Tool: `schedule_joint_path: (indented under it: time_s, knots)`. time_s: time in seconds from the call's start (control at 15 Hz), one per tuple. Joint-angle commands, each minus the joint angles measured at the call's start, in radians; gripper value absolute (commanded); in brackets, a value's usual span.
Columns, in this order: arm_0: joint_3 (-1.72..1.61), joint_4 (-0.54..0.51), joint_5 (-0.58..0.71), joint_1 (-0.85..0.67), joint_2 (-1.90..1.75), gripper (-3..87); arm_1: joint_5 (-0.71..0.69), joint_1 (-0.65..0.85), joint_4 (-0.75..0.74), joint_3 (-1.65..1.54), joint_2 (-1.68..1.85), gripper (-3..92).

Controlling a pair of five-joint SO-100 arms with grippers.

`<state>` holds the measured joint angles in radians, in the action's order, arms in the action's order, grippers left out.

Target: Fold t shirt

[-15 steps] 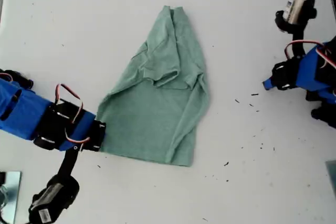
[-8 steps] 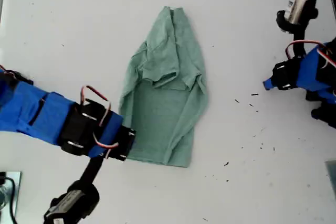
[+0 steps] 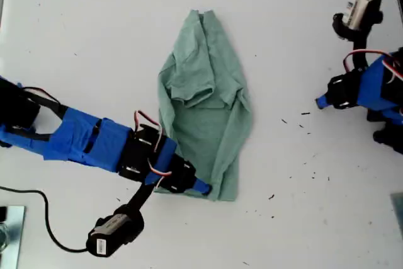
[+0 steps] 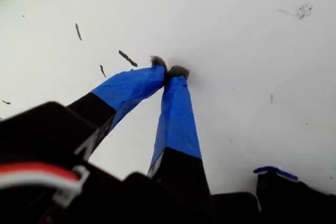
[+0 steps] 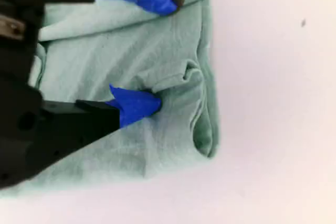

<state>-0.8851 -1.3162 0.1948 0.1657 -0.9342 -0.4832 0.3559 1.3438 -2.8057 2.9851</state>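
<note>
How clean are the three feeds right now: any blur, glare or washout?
Exterior view: sharp, flat light, white table nearly washed out. First wrist view: shut pincer sharp, housing up close blurred. Second wrist view: soft overall, shirt weave smeared.

A plain white table [image 3: 94, 42] fills the exterior view. Small dark specks [image 3: 305, 127] lie scattered over its surface toward the exterior view's right, between the middle and that edge, with a few more [image 3: 272, 197] nearer the bottom edge of that view. A shiny metallic object [image 3: 9, 228] shows at the bottom left corner of the exterior view; too little of it shows to tell what it is.
</note>
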Motion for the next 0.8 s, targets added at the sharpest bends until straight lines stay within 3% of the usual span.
schedule_joint_path:
  time_s: [0.0,0.2,0.33,0.47,0.6,0.73]
  knots:
    - [0.005,-0.107,0.003,-0.037,-0.302,33.0,0.012,-0.009,0.003,0.009,0.011,2.4]
    - [-0.216,-0.175,0.003,-0.072,-0.729,29.3,0.008,-0.003,0.0,0.009,0.011,2.4]
    - [-0.67,-0.149,-0.091,-0.13,-1.034,23.9,0.005,-0.002,0.002,0.012,0.011,2.4]
    - [-1.212,0.008,-0.176,-0.183,-1.296,13.1,0.009,-0.003,0.002,0.012,0.009,2.4]
    - [-1.683,0.31,-0.224,-0.199,-1.554,4.5,0.015,-0.003,0.003,0.011,0.008,2.4]
    - [-1.882,0.333,-0.307,-0.218,-1.701,-0.2,0.021,-0.003,0.003,0.011,0.005,2.4]
